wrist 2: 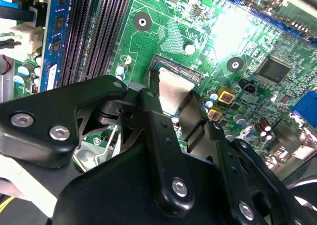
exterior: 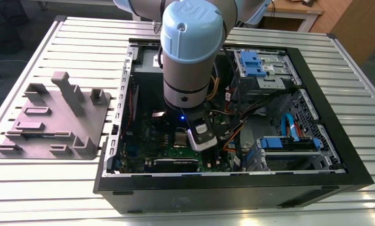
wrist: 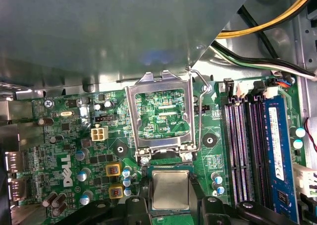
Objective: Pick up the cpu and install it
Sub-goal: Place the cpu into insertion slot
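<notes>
The robot arm reaches down into an open computer case that lies on its side on a slatted metal table. The hand is low over the green motherboard, directly at the processor socket.

In both wrist views the cpu lies flat in the socket, silvery top up, with the black body of the hand on either side of it. I cannot tell whether the hand is clamped on the cpu or stands loose around it.

The hinged socket frame is swung open, and the board's print shows through its window. Its hinge end is just beside the cpu. A thin wire lever runs along one side of the frame.

Near the socket are two small yellow-edged components and a white four-pin connector. A row of dark memory slots runs beside the socket, with a blue memory module beyond them.

In the exterior view a grey holder tray with raised blocks sits on the table at the exterior view's left, apart from the case.
</notes>
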Available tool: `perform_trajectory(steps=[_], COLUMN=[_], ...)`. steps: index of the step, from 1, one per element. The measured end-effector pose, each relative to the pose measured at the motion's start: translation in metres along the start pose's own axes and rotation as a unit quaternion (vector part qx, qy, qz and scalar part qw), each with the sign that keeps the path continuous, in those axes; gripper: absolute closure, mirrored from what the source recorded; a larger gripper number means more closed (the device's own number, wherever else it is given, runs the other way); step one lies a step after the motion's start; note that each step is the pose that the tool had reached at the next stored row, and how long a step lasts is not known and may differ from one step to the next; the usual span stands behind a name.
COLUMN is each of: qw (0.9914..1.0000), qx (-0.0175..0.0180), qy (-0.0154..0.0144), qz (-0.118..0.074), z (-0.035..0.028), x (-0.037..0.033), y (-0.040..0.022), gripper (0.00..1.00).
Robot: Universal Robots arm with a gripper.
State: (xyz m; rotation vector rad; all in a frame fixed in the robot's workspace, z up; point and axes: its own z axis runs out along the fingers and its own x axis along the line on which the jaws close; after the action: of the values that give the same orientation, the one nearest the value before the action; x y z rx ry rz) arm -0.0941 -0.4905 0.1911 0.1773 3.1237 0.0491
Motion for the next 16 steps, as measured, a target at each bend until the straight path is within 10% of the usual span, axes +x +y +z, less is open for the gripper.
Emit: perform_trajectory(steps=[16], qw=[1.0], qx=[0.0], qy=[0.0], qz=[0.0], z=[0.0001], x=[0.0], y=[0.0], gripper=[0.62])
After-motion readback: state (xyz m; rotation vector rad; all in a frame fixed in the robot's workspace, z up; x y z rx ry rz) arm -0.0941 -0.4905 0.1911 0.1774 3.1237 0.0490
